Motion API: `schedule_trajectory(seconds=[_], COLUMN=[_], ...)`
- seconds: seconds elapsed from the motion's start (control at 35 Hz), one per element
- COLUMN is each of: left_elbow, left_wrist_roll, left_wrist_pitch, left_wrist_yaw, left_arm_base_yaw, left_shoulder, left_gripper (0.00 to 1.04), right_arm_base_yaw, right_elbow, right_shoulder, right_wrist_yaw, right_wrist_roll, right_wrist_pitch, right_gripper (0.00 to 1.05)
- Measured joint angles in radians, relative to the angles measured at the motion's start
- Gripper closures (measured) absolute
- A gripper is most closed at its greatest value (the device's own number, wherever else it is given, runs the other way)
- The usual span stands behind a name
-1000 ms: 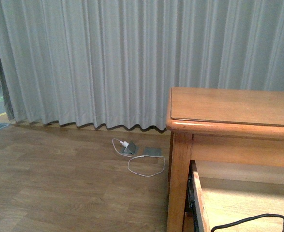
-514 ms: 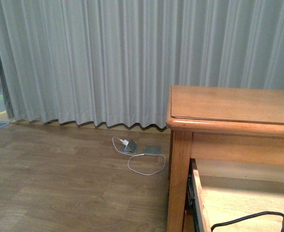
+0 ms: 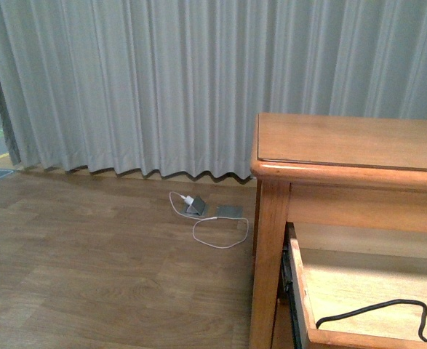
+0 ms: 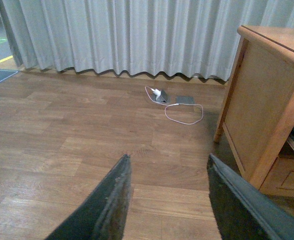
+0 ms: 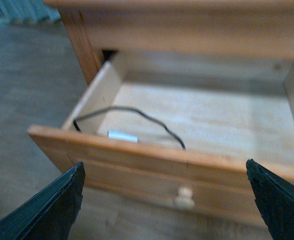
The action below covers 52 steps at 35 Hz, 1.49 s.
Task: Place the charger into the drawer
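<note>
The drawer (image 5: 152, 160) stands pulled out of the honey-brown dresser (image 3: 344, 145), its pale round knob (image 5: 184, 197) on the front. The charger (image 5: 122, 136), a small white block, lies inside at the drawer's front, with its black cable (image 5: 136, 114) looping over the light wood floor. In the front view only the cable (image 3: 377, 311) shows in the open drawer (image 3: 300, 291). My right gripper (image 5: 164, 172) is open and empty, facing the drawer front. My left gripper (image 4: 168, 159) is open and empty over the wooden floor, left of the dresser.
A white plug with a thin white cable (image 3: 198, 218) and grey floor sockets lie on the floor by the grey curtain (image 3: 198, 87). They also show in the left wrist view (image 4: 174, 102). The dresser's side panel (image 4: 257, 105) stands right of my left gripper.
The front view has shifted: the dresser top now sits higher in frame and more of the open drawer and its front edge shows. The cable stays in the drawer.
</note>
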Motion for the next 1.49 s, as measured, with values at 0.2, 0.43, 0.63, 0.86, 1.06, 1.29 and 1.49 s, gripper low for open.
schedule_trajectory(seconds=[0.2, 0.43, 0.63, 0.86, 1.06, 1.29, 1.49], left_elbow=[0.0, 0.0, 0.0, 0.0, 0.0, 0.0, 0.0], left_wrist_roll=[0.0, 0.001, 0.001, 0.001, 0.001, 0.001, 0.001], left_wrist_pitch=[0.0, 0.0, 0.0, 0.0, 0.0, 0.0, 0.0], left_wrist_yaw=[0.0, 0.0, 0.0, 0.0, 0.0, 0.0, 0.0], left_arm_base_yaw=[0.0, 0.0, 0.0, 0.0, 0.0, 0.0, 0.0], left_shoulder=[0.0, 0.0, 0.0, 0.0, 0.0, 0.0, 0.0], left_gripper=[0.2, 0.06, 0.06, 0.06, 0.06, 0.06, 0.06], right_arm_base_yaw=[-0.032, -0.013, 0.042, 0.122, 0.175, 0.198, 0.198], right_elbow=[0.042, 0.149, 0.214, 0.346, 0.468, 0.634, 0.703], right_shoulder=[0.25, 0.646, 0.877, 1.119, 1.311, 1.474, 1.543], right_wrist_yaw=[0.021, 0.085, 0.173, 0.245, 0.302, 0.355, 0.388], right_wrist_roll=[-0.035, -0.035, -0.018, 0.043, 0.083, 0.106, 0.126], right_wrist_pitch=[-0.014, 0.166, 0.33, 0.519, 0.676, 0.769, 0.808], right_gripper=[0.09, 0.09, 0.09, 0.09, 0.09, 0.09, 0.09])
